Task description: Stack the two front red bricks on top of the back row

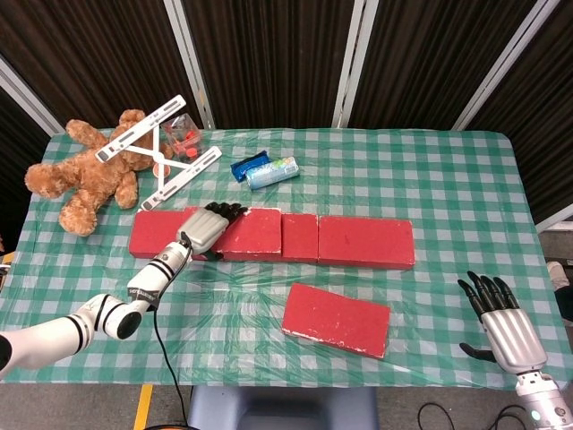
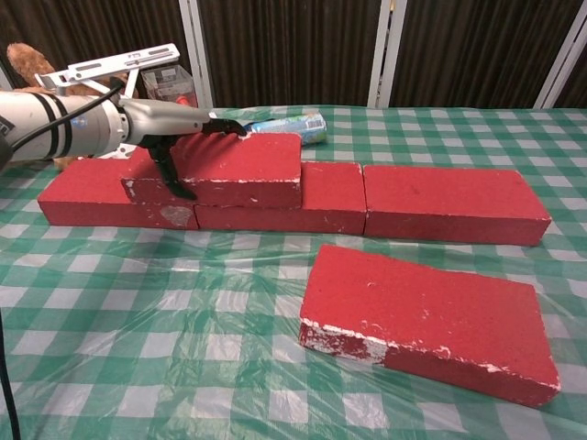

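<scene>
atop the back row (image 2: 440, 206) — left hand (image 1: 206, 228) gripping one red brick (image 2: 234, 165)

- A green and white checked tablecloth (image 1: 430, 170) under a clear plastic sheet is spread over the table.
- A brown teddy bear (image 1: 85, 175) is seen lying at the back left corner.
- A white folding stand (image 1: 166, 148) is placed just beside the bear, with its arms splayed.
- A small clear box (image 1: 183, 134) holding red pieces is set behind the stand.
- A pale tube-shaped packet (image 1: 273, 171) lies on its side near the back middle, touching a blue packet (image 1: 243, 167).
- Dark curtains (image 1: 269, 54) with white posts are seen behind the table.
</scene>
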Robot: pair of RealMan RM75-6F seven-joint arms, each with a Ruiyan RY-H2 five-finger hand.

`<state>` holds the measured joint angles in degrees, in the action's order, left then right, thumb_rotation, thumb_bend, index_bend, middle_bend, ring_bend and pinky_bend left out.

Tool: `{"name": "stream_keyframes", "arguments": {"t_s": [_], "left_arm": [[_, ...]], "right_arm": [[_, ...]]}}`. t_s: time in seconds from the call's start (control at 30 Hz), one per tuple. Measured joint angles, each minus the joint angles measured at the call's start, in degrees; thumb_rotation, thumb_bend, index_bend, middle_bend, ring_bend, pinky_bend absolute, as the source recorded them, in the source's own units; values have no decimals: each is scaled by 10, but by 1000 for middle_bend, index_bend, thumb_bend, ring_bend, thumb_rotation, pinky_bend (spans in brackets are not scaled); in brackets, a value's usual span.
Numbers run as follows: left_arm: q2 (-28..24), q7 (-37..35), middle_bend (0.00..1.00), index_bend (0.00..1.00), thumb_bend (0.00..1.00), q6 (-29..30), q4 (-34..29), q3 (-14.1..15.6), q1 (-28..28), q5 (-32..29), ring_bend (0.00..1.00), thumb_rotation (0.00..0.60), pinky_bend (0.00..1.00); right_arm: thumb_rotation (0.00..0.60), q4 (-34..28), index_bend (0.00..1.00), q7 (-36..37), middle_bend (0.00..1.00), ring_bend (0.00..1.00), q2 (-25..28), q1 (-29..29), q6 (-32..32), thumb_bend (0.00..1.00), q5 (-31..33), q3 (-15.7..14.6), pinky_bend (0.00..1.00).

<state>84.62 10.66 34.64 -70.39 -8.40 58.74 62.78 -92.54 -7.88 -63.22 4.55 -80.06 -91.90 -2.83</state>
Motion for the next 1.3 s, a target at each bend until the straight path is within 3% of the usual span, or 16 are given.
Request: {"name": "stream_keyframes", "arguments": {"t_s": [0.17,0.33,0.83,1.3], "left_arm": [[0,3,115,8,319,-1,0,1,2,-6,0,600,101],[-1,2,7,0,322,-3,0,2,3,-5,0,600,59],[-11,0,0,0,311,3,-9,6,-1,-8,0,600,42],[-57,28,0,0,296,35,-102,13,-12,-2,0,600,48]], "right_arm": [[600,0,0,2,0,0,1,-2,-4,90,-1,0,0],[600,0,0,1,0,0,1,-3,-7,90,-3,0,0],[600,0,0,-4,0,0,-2,-3,-7,90,0,1,0],[600,-1,0,-2,0,0,0,-5,-13,91,-11,-2,0]]}}
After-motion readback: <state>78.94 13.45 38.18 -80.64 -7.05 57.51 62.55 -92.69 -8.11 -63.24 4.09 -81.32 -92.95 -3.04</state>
